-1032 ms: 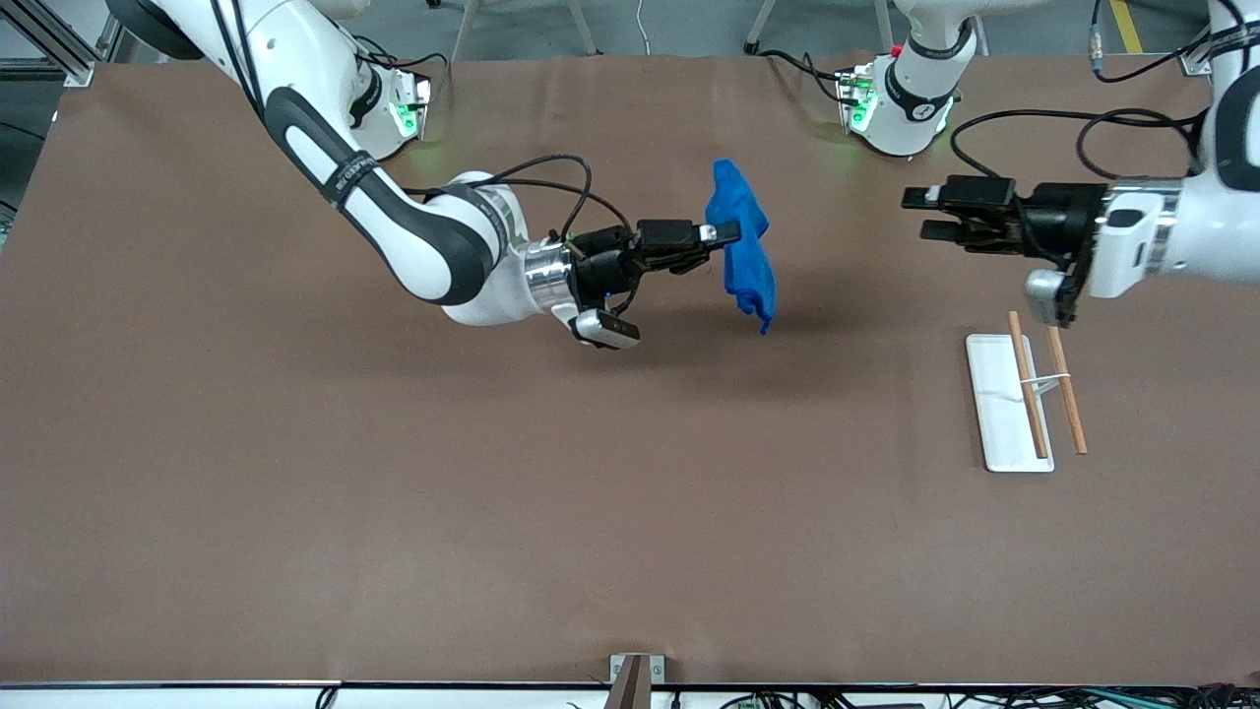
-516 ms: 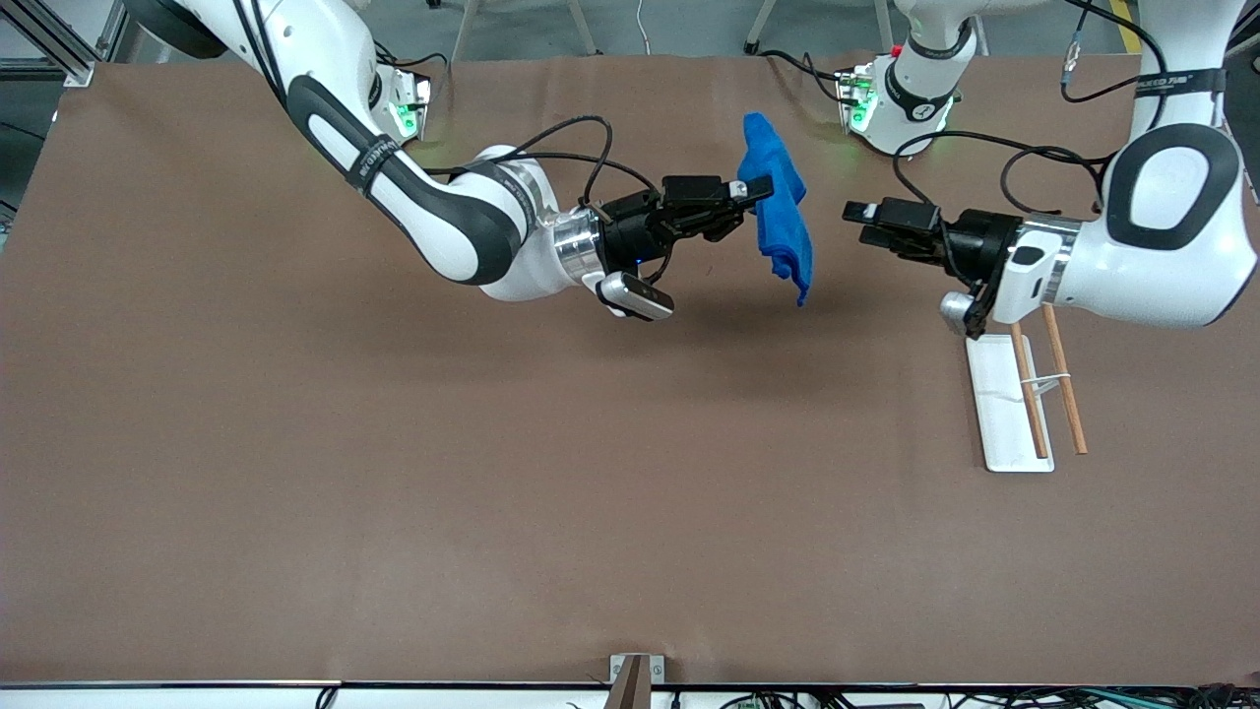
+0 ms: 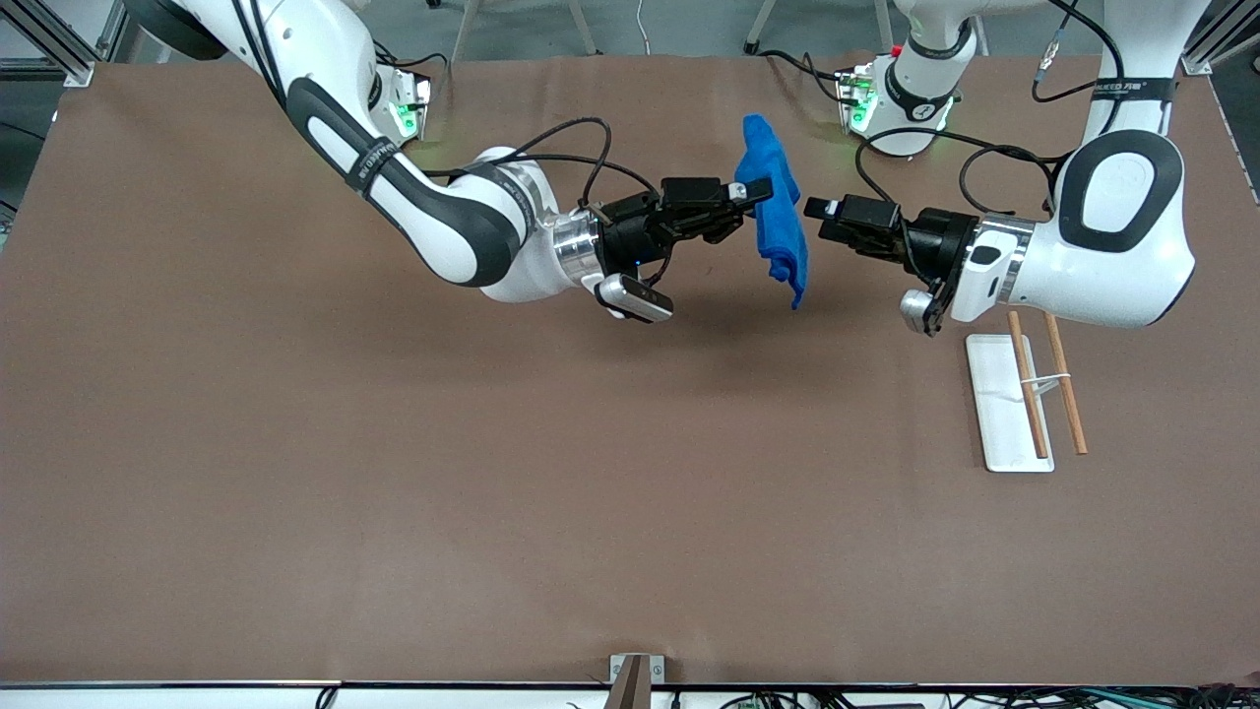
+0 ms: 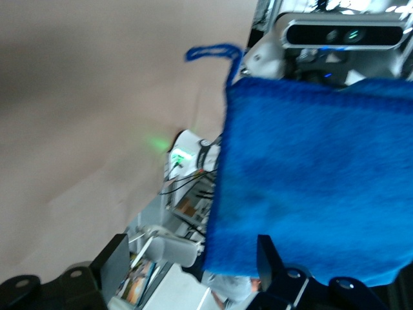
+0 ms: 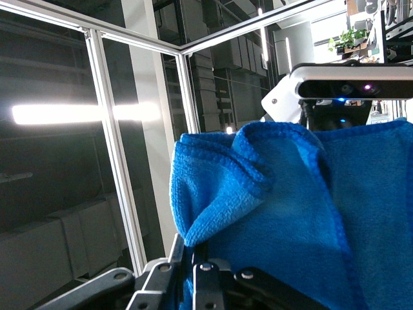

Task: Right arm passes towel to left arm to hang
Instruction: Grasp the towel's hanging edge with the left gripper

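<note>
The royal-blue towel [image 3: 778, 222] hangs bunched in the air over the table's middle, toward the robots' bases. My right gripper [image 3: 750, 193] is shut on its upper part; in the right wrist view the towel [image 5: 290, 213] rises from between the closed fingers of my right gripper [image 5: 201, 261]. My left gripper [image 3: 815, 211] is open and level with the towel, its tips a short gap from the cloth. In the left wrist view the towel [image 4: 316, 174] fills the space just ahead of my left gripper [image 4: 193, 265], with a loop of blue cloth at one corner.
A white flat base [image 3: 996, 433] with two wooden rods [image 3: 1030, 394] across it lies on the brown table [image 3: 394, 492] toward the left arm's end, under the left arm's wrist. The arm bases [image 3: 901, 98] stand along the table's back edge.
The left arm has swung in toward the towel, and its open gripper now almost touches it. The right arm carried the towel toward the left arm a second ago and has held still since.
</note>
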Tool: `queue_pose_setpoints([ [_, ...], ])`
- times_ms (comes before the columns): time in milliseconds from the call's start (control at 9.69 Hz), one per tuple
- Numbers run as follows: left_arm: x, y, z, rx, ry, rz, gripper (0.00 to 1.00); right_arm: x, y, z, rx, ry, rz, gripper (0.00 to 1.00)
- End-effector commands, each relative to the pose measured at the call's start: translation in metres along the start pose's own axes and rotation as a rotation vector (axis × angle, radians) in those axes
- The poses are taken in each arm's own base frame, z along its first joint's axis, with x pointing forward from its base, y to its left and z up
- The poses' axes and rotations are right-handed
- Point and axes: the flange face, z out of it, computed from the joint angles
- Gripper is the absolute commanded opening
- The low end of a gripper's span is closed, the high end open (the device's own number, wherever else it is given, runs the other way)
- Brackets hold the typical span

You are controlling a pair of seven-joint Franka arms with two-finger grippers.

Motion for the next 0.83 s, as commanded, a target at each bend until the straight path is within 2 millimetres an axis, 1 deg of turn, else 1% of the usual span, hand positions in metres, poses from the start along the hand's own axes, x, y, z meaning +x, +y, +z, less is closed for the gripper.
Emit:
queue_pose_setpoints([
  [0, 0.003, -0.021, 0.010, -0.080, 0.079, 0.047, 0.87, -0.001, -0.001, 0.003, 0.035, 0.021, -0.013, 0.00],
  [103, 0.009, -0.018, 0.010, -0.113, 0.140, 0.065, 0.86, -0.004, -0.004, 0.007, 0.048, 0.024, -0.009, 0.00],
  [206, 0.013, -0.012, 0.018, -0.127, 0.162, 0.080, 0.86, -0.005, -0.005, 0.008, 0.051, 0.026, -0.010, 0.00],
  [413, 0.017, -0.008, 0.017, -0.168, 0.205, 0.099, 0.85, -0.006, -0.005, 0.009, 0.055, 0.031, -0.010, 0.00],
  [516, 0.015, -0.007, 0.019, -0.170, 0.208, 0.105, 0.85, -0.006, -0.004, 0.009, 0.055, 0.033, -0.010, 0.00],
  [619, 0.010, -0.012, 0.020, -0.169, 0.211, 0.116, 0.79, -0.006, -0.005, 0.010, 0.055, 0.032, -0.013, 0.00],
  [723, 0.009, -0.013, 0.020, -0.168, 0.213, 0.134, 0.55, -0.006, -0.005, 0.010, 0.056, 0.033, -0.012, 0.00],
])
